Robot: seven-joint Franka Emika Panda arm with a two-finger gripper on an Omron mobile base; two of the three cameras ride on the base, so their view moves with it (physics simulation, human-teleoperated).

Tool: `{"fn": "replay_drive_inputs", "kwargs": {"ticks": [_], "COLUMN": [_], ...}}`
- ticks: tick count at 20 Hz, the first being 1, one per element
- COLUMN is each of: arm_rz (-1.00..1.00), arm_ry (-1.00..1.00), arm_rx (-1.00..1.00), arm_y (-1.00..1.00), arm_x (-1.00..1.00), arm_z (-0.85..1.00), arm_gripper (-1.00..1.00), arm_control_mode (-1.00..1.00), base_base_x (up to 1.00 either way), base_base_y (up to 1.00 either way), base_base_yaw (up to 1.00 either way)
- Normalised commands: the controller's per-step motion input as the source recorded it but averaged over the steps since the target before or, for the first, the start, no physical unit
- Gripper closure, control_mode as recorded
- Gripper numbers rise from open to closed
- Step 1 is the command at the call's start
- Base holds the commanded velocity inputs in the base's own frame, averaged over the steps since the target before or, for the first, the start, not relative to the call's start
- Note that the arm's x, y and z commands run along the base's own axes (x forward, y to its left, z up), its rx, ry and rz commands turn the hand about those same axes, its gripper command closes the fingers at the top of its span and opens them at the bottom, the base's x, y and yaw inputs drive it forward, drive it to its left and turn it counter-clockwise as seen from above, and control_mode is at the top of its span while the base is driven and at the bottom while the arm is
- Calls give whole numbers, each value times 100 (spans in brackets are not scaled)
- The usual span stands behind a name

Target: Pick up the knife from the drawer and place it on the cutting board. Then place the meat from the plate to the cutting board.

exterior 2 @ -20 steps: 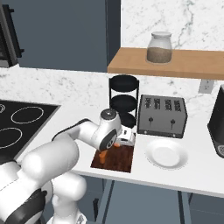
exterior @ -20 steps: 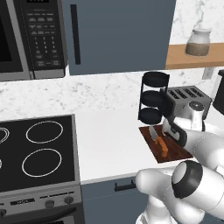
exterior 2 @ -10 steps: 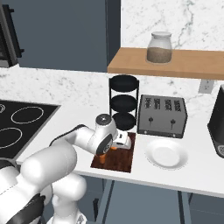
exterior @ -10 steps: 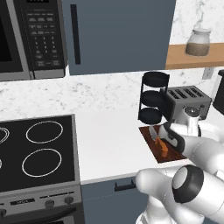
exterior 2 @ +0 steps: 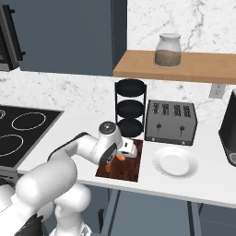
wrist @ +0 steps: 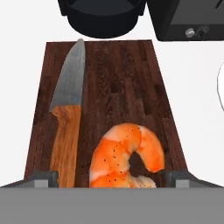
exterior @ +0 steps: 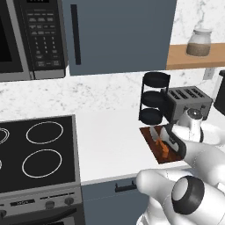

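- Left base view: gripper [exterior: 163, 141] sits low over the cutting board [exterior: 154, 151], which lies at 5 o'clock from the tiered black rack [exterior: 154, 97]. Arm hides only the right part of the board; knife [exterior: 154, 133] shows its grey blade and orange-brown handle.
- Right base view: plate [exterior 2: 175, 162] bare, at 3 o'clock of the board. Wrist blocks the fingers; meat [exterior 2: 120, 157] is just an orange speck.
- Hand view: jaws spread wide, gripping nothing. Meat lies on the board between the tips, knife at its 9 o'clock, apart. Meat looks soft, light, slippery; if regrasping, pinch across the thick curve. Its near end is cut off.
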Motion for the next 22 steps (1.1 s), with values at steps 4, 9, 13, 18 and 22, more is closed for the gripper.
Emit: {"fn": "replay_drive_inputs", "kwargs": {"ticks": [4, 9, 13, 18, 22], "arm_rz": [3, 0, 0, -1, -9], "arm_ry": [0, -1, -1, -1, -21], "arm_rx": [1, 0, 0, 2, 2], "arm_y": [8, 1, 18, 48, 59], "arm_x": [0, -3, -50, -98, -100], "arm_z": [29, 52, 59, 51, 53], "arm_gripper": [-100, -100, -100, -100, -100], "arm_control_mode": [-100, -100, -100, -100, -100], "base_base_x": [0, 0, 0, 0, 0], "base_base_y": [0, 0, 0, 0, 0], "base_base_yaw": [0, 0, 0, 0, 0]}}
